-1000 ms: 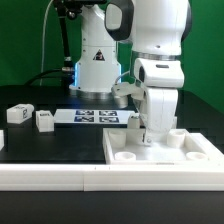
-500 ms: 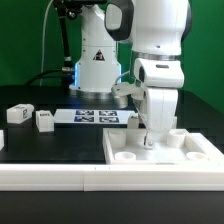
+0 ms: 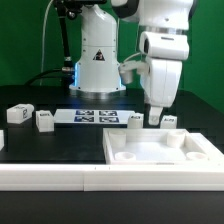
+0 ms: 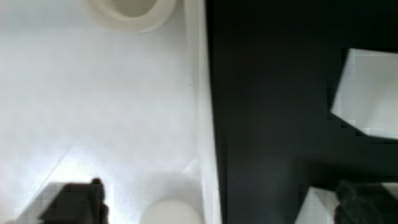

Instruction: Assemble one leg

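Observation:
Several small white legs with tags stand on the black table: two at the exterior view's left point(image 3: 16, 114) point(image 3: 44, 120) and two just behind the large white tray-like part point(image 3: 160, 150), one point(image 3: 133, 120) on each side point(image 3: 170, 121) of my gripper point(image 3: 154, 117). The gripper hangs over the tray's far edge, open and empty. In the wrist view the gripper point(image 4: 217, 192) straddles the tray's edge point(image 4: 187, 120), with its dark fingers point(image 4: 71, 200) wide apart. A white leg point(image 4: 370, 90) lies on the black table beside the tray. A round corner hole point(image 4: 134, 8) shows in the tray.
The marker board point(image 3: 95, 116) lies flat on the table behind the tray, in front of the robot base point(image 3: 98, 65). A white rail point(image 3: 60, 178) runs along the table's front edge.
The gripper has lifted from low over the tray to above its far edge and shifted toward the exterior view's right. Two legs behind the tray now show.

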Robot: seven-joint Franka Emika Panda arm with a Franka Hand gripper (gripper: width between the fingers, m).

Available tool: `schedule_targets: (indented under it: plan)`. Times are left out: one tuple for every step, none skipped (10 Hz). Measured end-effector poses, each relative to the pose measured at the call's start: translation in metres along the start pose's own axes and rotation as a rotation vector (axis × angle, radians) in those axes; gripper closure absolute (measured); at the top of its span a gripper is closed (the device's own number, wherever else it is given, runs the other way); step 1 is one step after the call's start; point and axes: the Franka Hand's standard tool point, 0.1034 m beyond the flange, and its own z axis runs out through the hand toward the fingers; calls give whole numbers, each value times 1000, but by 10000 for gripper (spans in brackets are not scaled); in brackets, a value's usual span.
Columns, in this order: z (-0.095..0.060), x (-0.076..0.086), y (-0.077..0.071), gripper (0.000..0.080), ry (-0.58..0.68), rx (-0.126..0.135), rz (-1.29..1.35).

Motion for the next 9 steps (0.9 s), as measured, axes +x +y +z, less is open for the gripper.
schedule_targets:
  plan:
    - [-4, -1, -3, 150, -1, -4, 29]
    - [-1, -2, -4, 150, -2, 2, 25]
    - [0, -1, -4, 150, 0, 5, 81]
    - [0, -1, -5, 150, 0, 5, 161]
    - [0, -1, -5, 150, 0, 6, 218]
    - [0, 1, -6, 150, 11, 4, 352]
    - [1, 4, -10, 150, 29, 0, 496]
    - [2, 9, -13, 150, 40, 1, 620]
    - [2, 14, -15, 150, 54, 3, 749]
